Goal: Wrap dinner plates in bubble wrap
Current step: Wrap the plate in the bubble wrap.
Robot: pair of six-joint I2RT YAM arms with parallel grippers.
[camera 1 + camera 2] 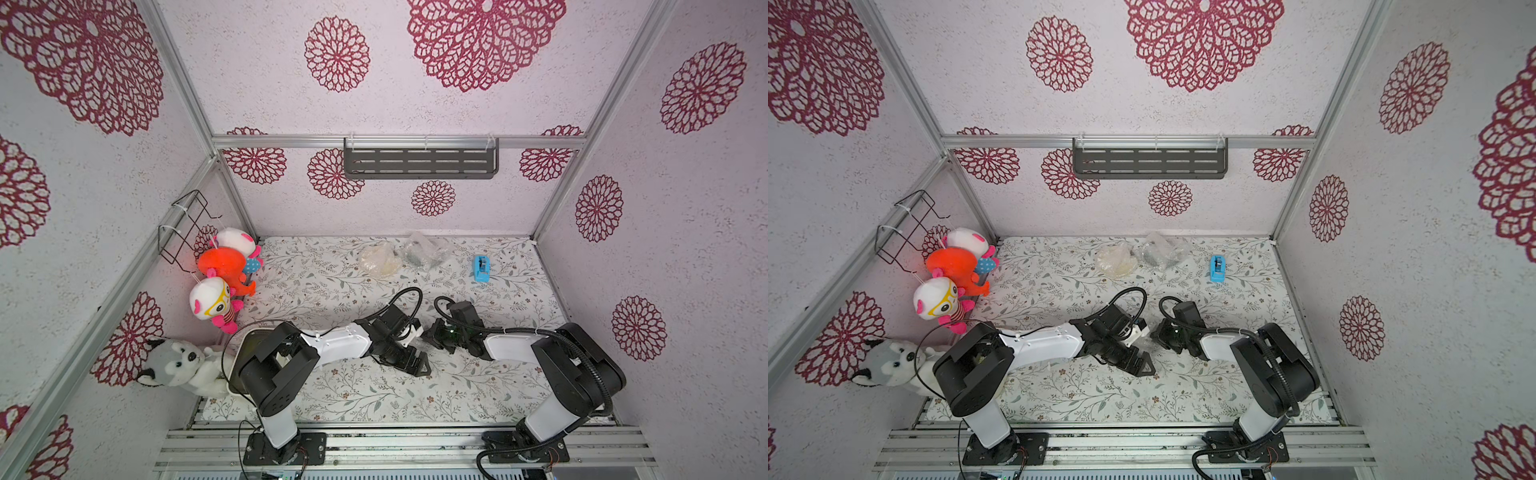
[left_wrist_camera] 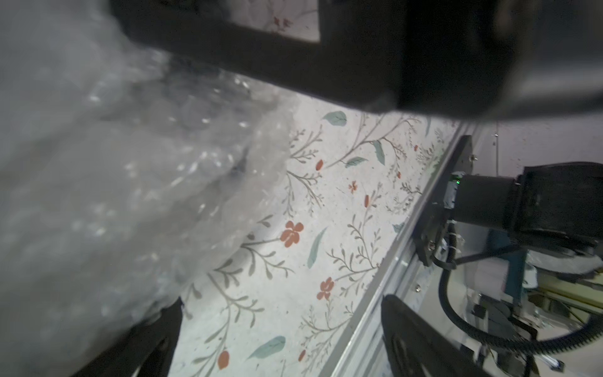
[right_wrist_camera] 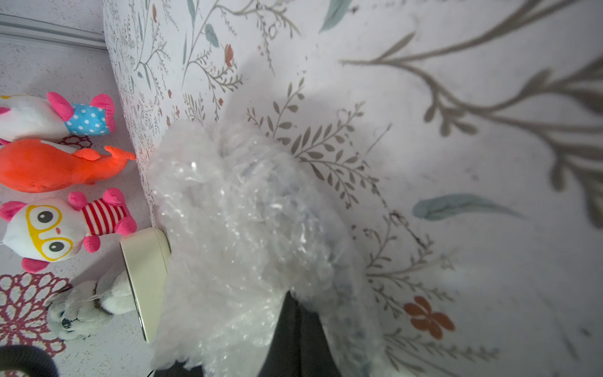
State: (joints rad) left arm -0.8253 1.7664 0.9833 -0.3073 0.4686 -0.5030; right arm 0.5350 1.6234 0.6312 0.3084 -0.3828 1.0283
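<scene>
Two dinner plates lie at the back of the table, each inside crinkled bubble wrap: a cream one (image 1: pixel 380 259) (image 1: pixel 1116 258) and a dark one (image 1: pixel 424 251) (image 1: pixel 1160 250). At mid-table a third bundle of bubble wrap (image 3: pixel 248 228) (image 2: pixel 114 196) (image 1: pixel 422 341) sits between the arms; a faint blue tint shows through it, its contents otherwise hidden. My right gripper (image 3: pixel 295 313) (image 1: pixel 431 332) is shut, its tip pinching the edge of this wrap. My left gripper (image 2: pixel 280 339) (image 1: pixel 415 365) stands wide open beside the bundle, nothing between its fingers (image 2: pixel 146 342).
A blue tape dispenser (image 1: pixel 482 269) stands at the back right. A cream tub (image 3: pixel 146 271) (image 1: pixel 245 338) sits at the left edge, partly under my left arm. Plush toys (image 1: pixel 224 266) hang on the left wall. The table's front rail (image 2: pixel 375 293) runs well clear of my left gripper.
</scene>
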